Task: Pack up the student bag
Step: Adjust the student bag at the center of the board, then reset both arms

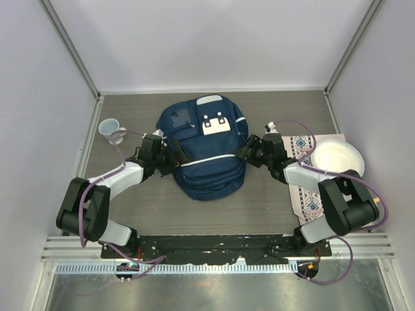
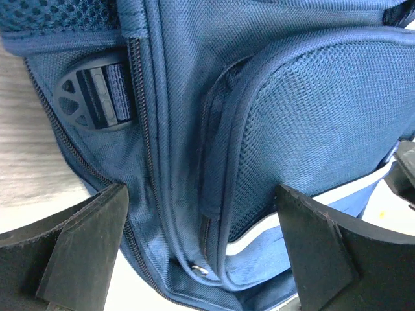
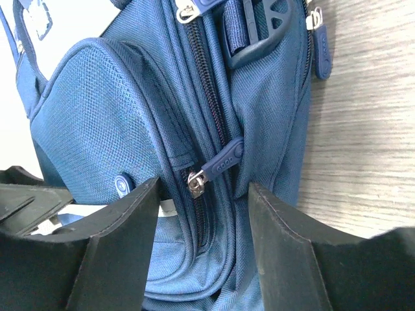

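Observation:
The student bag (image 1: 204, 146), navy with a white patch, lies flat in the middle of the table. My left gripper (image 1: 170, 155) is at its left side, open wide. In the left wrist view the bag (image 2: 311, 110) fills the gap between the fingers (image 2: 84, 240), with a small metal zip slider (image 2: 200, 270) low between them and a side buckle (image 2: 94, 97) further up. My right gripper (image 1: 245, 150) is at the bag's right side. Its fingers (image 3: 123, 240) sit against a fold of the bag (image 3: 97, 110) on both sides, with a blue zip pull (image 3: 224, 162) just beyond the tips.
A pale cup (image 1: 110, 127) stands left of the bag. To the right lie a patterned cloth (image 1: 305, 181) and a white plate (image 1: 337, 159). Cage posts and walls ring the table.

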Tool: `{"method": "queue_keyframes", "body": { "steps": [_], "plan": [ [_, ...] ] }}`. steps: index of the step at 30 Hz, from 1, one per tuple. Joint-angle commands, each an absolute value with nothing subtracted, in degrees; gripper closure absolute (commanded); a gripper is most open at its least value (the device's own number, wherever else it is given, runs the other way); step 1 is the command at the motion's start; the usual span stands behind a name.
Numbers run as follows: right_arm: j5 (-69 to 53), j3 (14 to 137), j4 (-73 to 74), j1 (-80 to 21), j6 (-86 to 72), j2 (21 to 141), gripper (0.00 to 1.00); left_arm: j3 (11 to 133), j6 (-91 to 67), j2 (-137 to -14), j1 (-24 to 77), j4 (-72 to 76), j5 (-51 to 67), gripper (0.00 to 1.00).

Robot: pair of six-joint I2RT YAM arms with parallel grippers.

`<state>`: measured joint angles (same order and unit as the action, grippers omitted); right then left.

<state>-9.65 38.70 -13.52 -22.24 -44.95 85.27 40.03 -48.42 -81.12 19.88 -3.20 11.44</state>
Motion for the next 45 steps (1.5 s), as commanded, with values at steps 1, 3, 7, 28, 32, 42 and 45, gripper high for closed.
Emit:
{"method": "queue_keyframes", "body": {
  "steps": [1, 3, 7, 28, 32, 42, 45],
  "plan": [
    [-11.52, 32.79, -15.91, -24.34, -49.22, 82.01, 0.41, 43.23, -51.15, -86.48, 20.13, 8.78, 20.82, 0.02],
    [-10.29, 31.82, -15.73, -25.48, -49.66, 81.04, 0.41, 45.42, -50.98, -87.97, 20.13, 8.35, 21.53, 0.03],
    [-7.13, 33.13, -12.94, -27.33, -47.73, 79.11, 0.40, 48.86, -46.60, -88.51, 20.04, 3.62, 20.13, 0.03],
    [29.69, 46.93, 1.23, -21.01, -26.46, 75.23, 0.09, 42.89, -34.99, -61.44, 19.95, -16.08, -19.59, 0.01],
    [32.60, 48.34, 1.41, -20.92, -24.18, 77.08, 0.08, 42.36, -32.35, -61.43, 17.24, -16.26, -21.80, 0.00],
    [29.27, 48.96, -2.36, -20.83, -21.18, 77.17, 0.08, 40.96, -37.88, -59.33, 2.20, -14.50, -9.05, 0.00],
    [28.13, 48.25, -4.73, -20.92, -21.45, 77.87, 0.08, 40.08, -40.07, -57.48, 2.11, -14.06, -9.40, 0.00]
  ]
}}
